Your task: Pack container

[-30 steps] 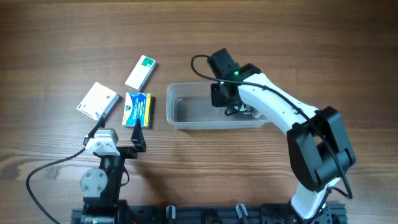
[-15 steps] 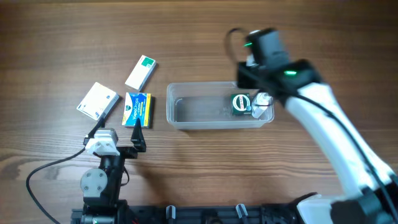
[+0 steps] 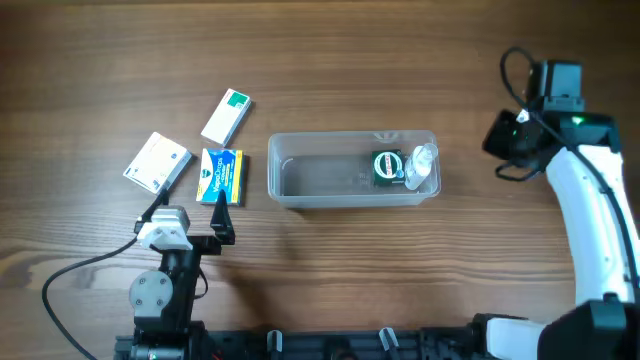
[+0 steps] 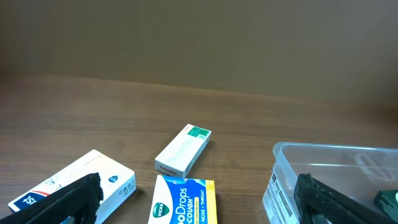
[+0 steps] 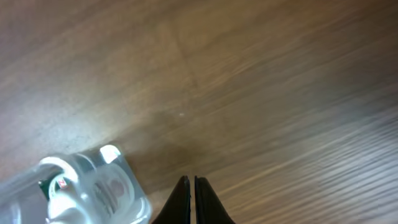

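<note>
The clear plastic container (image 3: 312,176) stands mid-table. A square green box (image 3: 387,166) and a small clear item (image 3: 421,166) lie in its right end. My right gripper (image 3: 500,140) is shut and empty, over bare wood to the right of the container. In the right wrist view its shut fingertips (image 5: 189,180) hover above the table, with the container's corner (image 5: 127,183) to the left. My left gripper (image 3: 218,215) is open and empty, just in front of the blue-and-yellow Vicks box (image 3: 221,175). In the left wrist view the open fingers (image 4: 198,183) frame that box (image 4: 184,200) and the container's left end (image 4: 311,155).
A white box (image 3: 157,162) lies left of the Vicks box, and a white box with a green end (image 3: 227,116) lies behind it. Both also show in the left wrist view, the white box (image 4: 93,174) and the green-ended box (image 4: 183,150).
My right gripper left the container and swung up and far to the right. The green box now lies uncovered in the container. The left arm has not moved.
</note>
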`<act>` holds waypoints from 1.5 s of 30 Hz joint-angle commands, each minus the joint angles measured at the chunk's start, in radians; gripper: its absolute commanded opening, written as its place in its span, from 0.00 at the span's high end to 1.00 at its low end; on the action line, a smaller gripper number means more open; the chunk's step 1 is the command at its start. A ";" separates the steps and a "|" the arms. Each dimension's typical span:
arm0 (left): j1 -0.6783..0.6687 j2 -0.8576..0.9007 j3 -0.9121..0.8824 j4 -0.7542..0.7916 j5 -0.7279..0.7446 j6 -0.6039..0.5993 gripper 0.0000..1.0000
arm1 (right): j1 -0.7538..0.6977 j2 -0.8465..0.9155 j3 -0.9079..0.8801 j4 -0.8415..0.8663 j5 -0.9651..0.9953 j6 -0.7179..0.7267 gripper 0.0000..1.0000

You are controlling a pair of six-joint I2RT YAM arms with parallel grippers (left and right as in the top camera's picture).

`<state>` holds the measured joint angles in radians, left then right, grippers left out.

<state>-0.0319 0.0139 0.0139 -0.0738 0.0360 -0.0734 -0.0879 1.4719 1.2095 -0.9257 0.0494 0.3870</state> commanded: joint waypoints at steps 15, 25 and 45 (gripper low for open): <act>-0.005 -0.007 -0.008 0.001 0.016 -0.010 0.00 | -0.001 0.011 -0.287 0.230 -0.337 -0.118 0.96; -0.005 -0.007 -0.008 0.001 0.015 -0.010 0.00 | 0.023 0.011 -0.287 0.246 -0.425 -0.283 0.96; -0.005 -0.007 -0.008 0.001 0.016 -0.010 0.00 | 0.023 0.011 -0.287 0.286 -0.546 -0.310 0.96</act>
<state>-0.0319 0.0139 0.0139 -0.0742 0.0360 -0.0734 -0.0681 1.4754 0.9298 -0.6495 -0.4332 0.0994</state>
